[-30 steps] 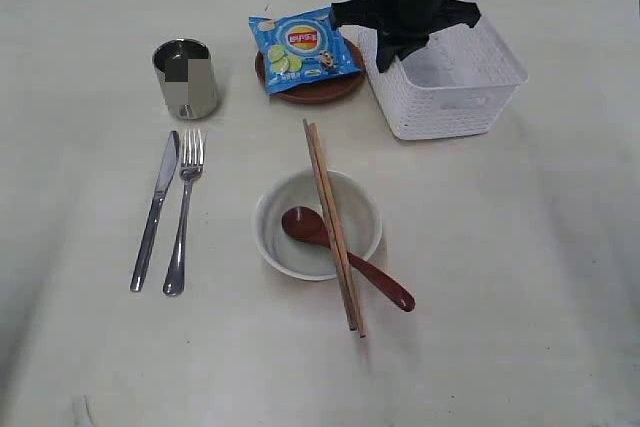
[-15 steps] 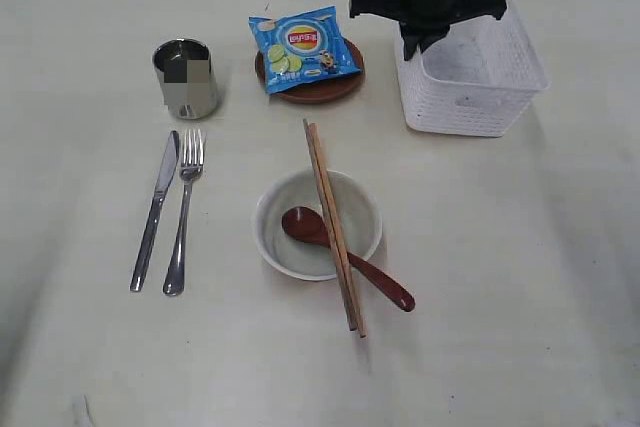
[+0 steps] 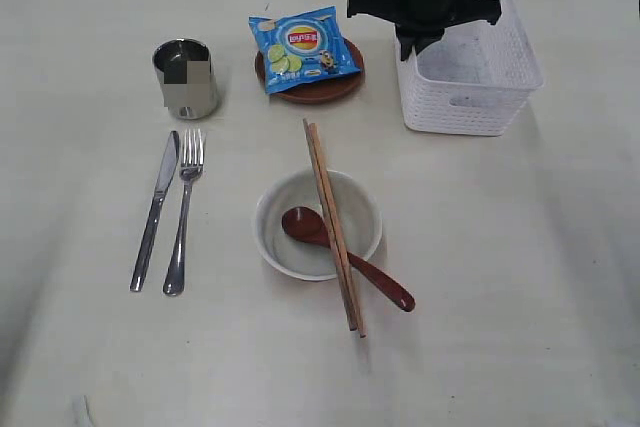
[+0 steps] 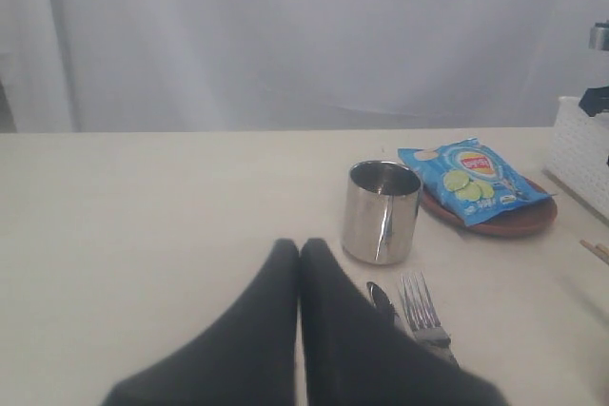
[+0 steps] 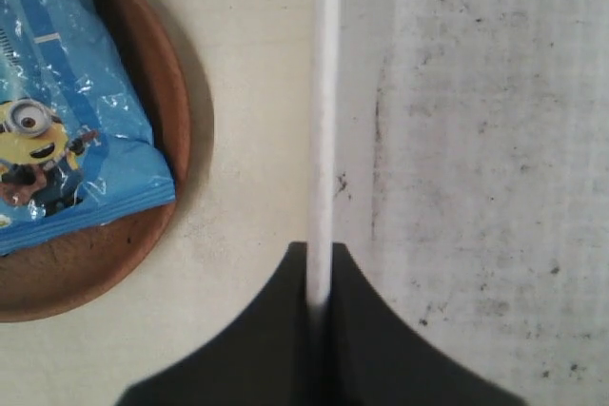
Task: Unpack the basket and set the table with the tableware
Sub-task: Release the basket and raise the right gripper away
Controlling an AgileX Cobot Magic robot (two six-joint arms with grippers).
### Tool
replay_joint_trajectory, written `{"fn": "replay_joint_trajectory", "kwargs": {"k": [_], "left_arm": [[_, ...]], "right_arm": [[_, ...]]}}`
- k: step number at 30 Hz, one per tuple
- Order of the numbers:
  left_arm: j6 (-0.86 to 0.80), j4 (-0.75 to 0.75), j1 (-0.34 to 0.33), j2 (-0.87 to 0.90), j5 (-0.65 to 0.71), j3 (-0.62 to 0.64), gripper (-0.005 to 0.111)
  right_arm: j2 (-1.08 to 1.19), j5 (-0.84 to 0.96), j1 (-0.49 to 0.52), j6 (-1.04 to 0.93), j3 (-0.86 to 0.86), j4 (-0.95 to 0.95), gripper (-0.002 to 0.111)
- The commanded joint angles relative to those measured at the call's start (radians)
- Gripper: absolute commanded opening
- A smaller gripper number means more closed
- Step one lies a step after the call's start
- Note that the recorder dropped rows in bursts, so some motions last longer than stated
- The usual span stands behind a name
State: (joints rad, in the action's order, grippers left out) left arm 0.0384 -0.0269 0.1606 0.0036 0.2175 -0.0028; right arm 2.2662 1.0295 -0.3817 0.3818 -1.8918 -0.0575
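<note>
Your right claw is clenched on the basket, which stands at the far right of the bench. In the right wrist view its thin white edge runs straight in between the two black fingers, one outside the wall and one inside. The grip sits on the wall facing the small brown round plate; basket and plate are near but apart. The basket is white plastic, rectangular, with grid-perforated sides and a handle slot. Its floor shows dark specks, perhaps scuffs, though the close view is too soft to say. A glossy blue chip bag lies on the plate. Nearer you, pale wooden chopsticks lie across the cream round bowl, and a reddish-brown spoon leans over its rim. A steel knife and fork lie side by side below the shiny steel cup. Your left claw is clenched on nothing, fingers pressed together.
</note>
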Motion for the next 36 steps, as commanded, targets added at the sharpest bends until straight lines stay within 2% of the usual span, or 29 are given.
{"fn": "replay_joint_trajectory", "kwargs": {"k": [1,8,16,19,24,27,30,33,34,35,36], "left_arm": [[0.0,-0.004,0.001,-0.004,-0.006,0.003,0.0],[0.0,-0.004,0.001,-0.004,-0.006,0.003,0.0],[0.0,-0.004,0.001,-0.004,-0.006,0.003,0.0],[0.0,-0.004,0.001,-0.004,-0.006,0.003,0.0],[0.0,-0.004,0.001,-0.004,-0.006,0.003,0.0],[0.0,-0.004,0.001,-0.004,-0.006,0.003,0.0],[0.0,-0.004,0.001,-0.004,-0.006,0.003,0.0],[0.0,-0.004,0.001,-0.004,-0.006,0.003,0.0],[0.0,-0.004,0.001,-0.004,-0.006,0.003,0.0],[0.0,-0.004,0.001,-0.004,-0.006,0.003,0.0],[0.0,-0.004,0.001,-0.004,-0.006,0.003,0.0]], "right_arm": [[0.0,-0.008,0.006,-0.004,0.001,0.018,0.0],[0.0,-0.004,0.004,-0.013,0.001,0.087,0.0],[0.0,-0.004,0.004,-0.015,0.001,0.08,0.0],[0.0,-0.007,0.004,-0.015,0.001,0.08,0.013],[0.0,-0.011,0.004,-0.02,-0.005,0.077,0.049],[-0.024,-0.007,0.006,-0.027,-0.023,0.074,0.058],[-0.076,0.007,0.008,-0.074,-0.064,0.068,0.057],[-0.196,0.063,0.008,-0.105,-0.152,-0.045,0.054],[-0.222,0.077,0.008,-0.131,-0.156,-0.061,0.046],[-0.272,0.103,0.008,-0.209,-0.151,-0.064,0.014],[-0.291,0.108,0.008,-0.224,-0.139,-0.064,-0.001]]}}
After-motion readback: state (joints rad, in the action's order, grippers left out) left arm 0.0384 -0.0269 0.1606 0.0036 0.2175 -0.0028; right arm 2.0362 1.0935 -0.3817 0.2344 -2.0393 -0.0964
